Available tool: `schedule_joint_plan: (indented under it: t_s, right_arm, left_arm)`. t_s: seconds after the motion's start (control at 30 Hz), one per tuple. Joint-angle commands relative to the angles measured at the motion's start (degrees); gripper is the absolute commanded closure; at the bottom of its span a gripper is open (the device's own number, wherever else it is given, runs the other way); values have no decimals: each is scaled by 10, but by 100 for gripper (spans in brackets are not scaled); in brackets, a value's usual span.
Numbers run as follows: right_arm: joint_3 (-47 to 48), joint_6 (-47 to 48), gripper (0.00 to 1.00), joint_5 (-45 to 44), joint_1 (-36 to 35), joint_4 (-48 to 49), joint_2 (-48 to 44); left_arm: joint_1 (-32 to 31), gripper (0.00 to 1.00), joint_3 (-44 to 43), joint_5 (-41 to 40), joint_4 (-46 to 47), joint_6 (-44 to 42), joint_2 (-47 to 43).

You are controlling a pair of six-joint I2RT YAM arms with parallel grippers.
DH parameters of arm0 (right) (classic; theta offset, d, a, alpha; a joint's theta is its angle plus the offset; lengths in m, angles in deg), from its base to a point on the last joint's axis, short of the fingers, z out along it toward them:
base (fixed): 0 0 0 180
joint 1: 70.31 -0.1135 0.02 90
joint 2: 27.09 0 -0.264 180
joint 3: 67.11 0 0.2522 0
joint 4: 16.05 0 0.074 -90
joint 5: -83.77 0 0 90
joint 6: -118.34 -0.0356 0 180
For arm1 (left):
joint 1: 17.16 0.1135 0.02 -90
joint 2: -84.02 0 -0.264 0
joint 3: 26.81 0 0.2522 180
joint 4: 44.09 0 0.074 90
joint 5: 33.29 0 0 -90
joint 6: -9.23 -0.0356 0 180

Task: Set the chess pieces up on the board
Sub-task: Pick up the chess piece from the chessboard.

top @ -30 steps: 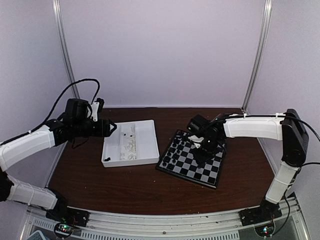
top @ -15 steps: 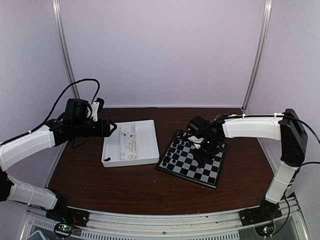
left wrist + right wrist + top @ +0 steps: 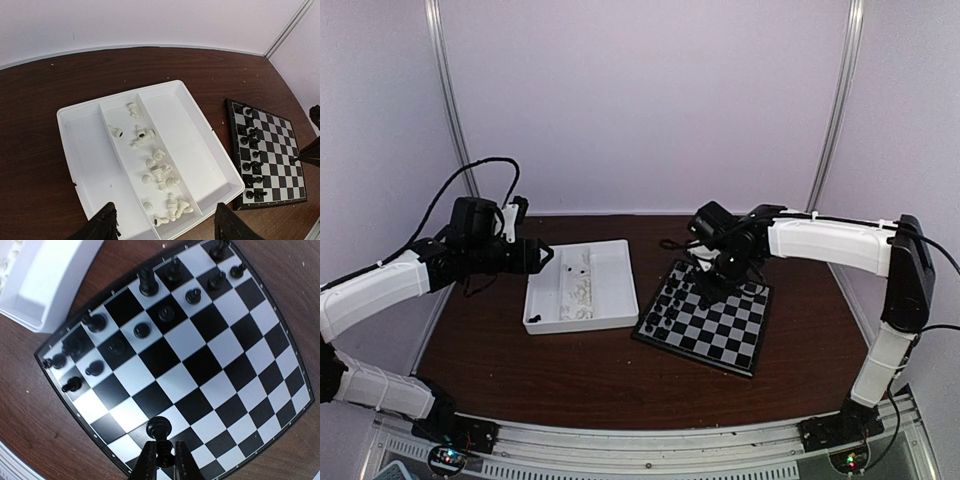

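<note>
The tabletop (image 3: 600, 370) was dark brown wood with a few tiny pale specks on it. Plain walls of a very light purple stood close around it, a back wall (image 3: 640, 100) and a side wall (image 3: 370, 150) on each side, and a thin shiny metal post (image 3: 445, 110) ran up each back corner. A grey metal rail (image 3: 650, 445) ran along the near edge, and the light was soft and even.

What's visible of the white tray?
The white tray is a shallow, plastic-looking rectangle split into three long compartments. It lies flat on the brown table, left of the chessboard. Small white chess pieces lie scattered in the middle compartment; the outer two look mostly bare.
</note>
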Motion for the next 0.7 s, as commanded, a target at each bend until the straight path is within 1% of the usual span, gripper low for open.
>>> schedule_joint_plan:
  t_s: [0.0,0.33,0.67]
  right_arm:
    - [46,21,89,-12,-2,25,18]
    - [115,42,88,-10,-9,91,72]
    - [197,56,88,-13,-20,80,157]
  left_arm:
    - [1,33,-3,-8,10,-5,-3]
    - [1,33,-8,-12,5,-10,-3]
    - [1,33,-8,-10,5,-12,2]
